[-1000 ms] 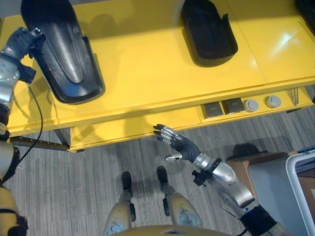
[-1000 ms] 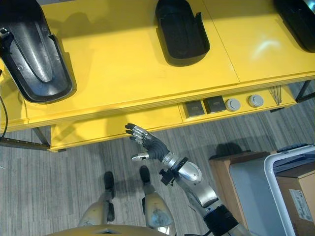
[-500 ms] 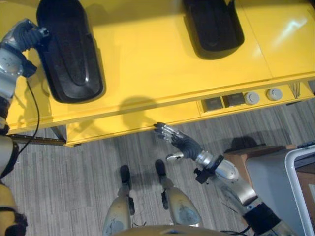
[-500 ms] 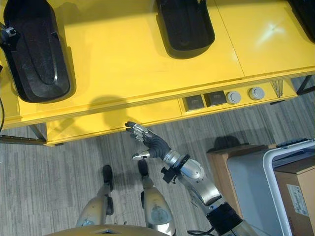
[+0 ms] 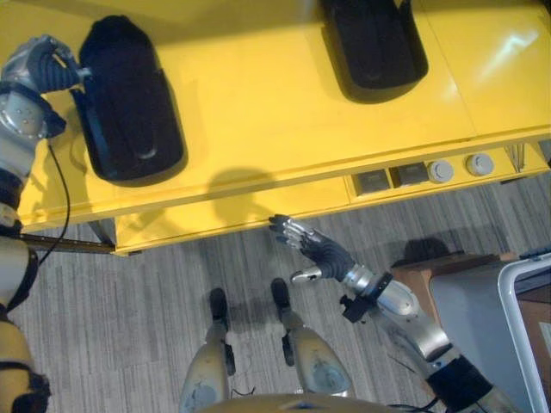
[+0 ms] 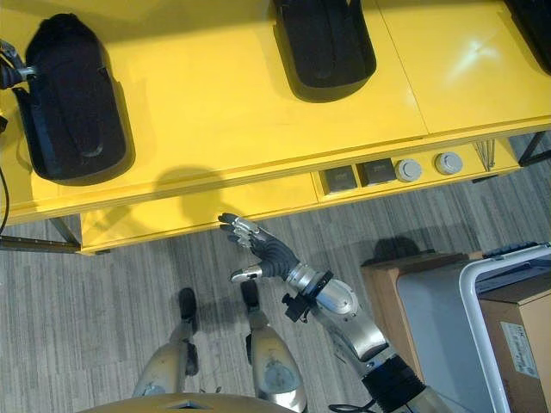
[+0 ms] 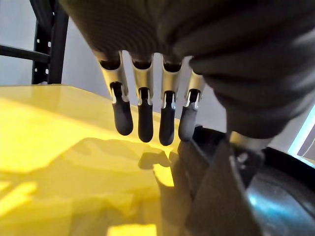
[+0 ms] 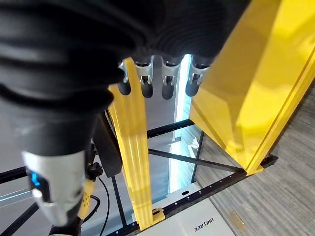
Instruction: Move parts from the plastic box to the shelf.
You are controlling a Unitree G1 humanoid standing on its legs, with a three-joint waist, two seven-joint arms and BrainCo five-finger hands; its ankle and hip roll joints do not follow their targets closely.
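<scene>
- The yellow shelf [image 5: 258,103] has two black parts lying on its top.
- One black part [image 5: 127,107] lies near the left edge of the shelf. It looks like a long, curved shell.
- The other black part [image 5: 372,43] lies at the far edge, more to the right. The two are well apart.
- In the right eye view, a bit of a third dark part [image 6: 532,21] peeks in at the far right corner.
- The left hand [image 5: 43,64] is at the left edge of the shelf, right against the far end of the near part.
- In the left wrist view its fingers [image 7: 147,115] hang down straight over the yellow top, just beside the part. They are not wrapped around it. I think the hand is letting go or giving it a little push.
- The right hand [image 5: 314,249] hangs in the air in front of the shelf, below its front edge. Its fingers are spread wide and it holds nothing.
- A grey box with a white rim [image 5: 508,323] stands on the floor to the right. I cannot tell what is in it.
- So some parts are on the shelf now. I cannot tell how many more are left to move.
</scene>
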